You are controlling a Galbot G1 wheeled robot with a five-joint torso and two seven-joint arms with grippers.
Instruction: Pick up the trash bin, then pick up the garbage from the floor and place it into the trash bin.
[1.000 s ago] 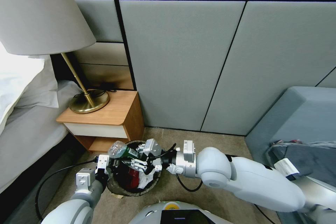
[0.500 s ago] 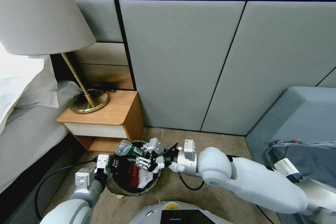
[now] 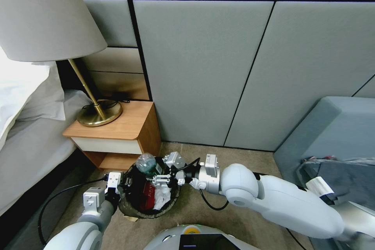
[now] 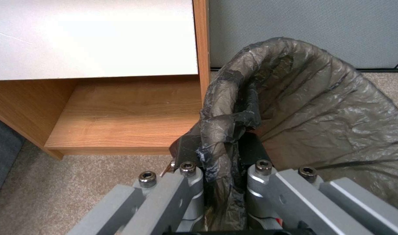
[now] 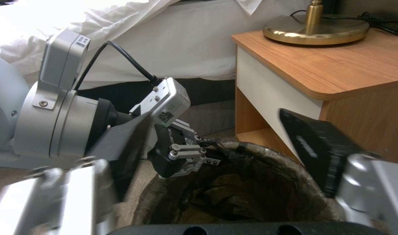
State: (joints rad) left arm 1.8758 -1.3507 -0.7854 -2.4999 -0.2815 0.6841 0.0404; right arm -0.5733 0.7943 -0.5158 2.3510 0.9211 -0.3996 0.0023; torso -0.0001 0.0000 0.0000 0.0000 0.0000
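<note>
The trash bin [image 3: 137, 210], dark brown with a dark liner, hangs just off the carpet by the nightstand. My left gripper [image 3: 123, 182] is shut on its near-left rim; the left wrist view shows the fingers [image 4: 188, 178] clamping the folded liner [image 4: 225, 120]. Above the bin's mouth my right gripper [image 3: 160, 170] stands open, and its black fingers [image 5: 314, 143] are wide apart with nothing between them. A clear bottle with a green label [image 3: 147, 162] tips over the bin's far rim beside that gripper. Inside lie a red wrapper [image 3: 147, 196] and white paper [image 3: 161, 197].
A wooden nightstand [image 3: 119, 125] with a brass lamp base [image 3: 99, 113] stands right behind the bin. A bed [image 3: 27, 152] is to the left, grey wall panels [image 3: 203, 70] lie ahead, and a blue-grey seat [image 3: 336, 133] is at the right. Beige carpet [image 3: 218, 156] is open between them.
The bottle has shifted right from the bin's left rim to its far rim and tipped downward. My right gripper has drawn back slightly. The left gripper and bin stayed put.
</note>
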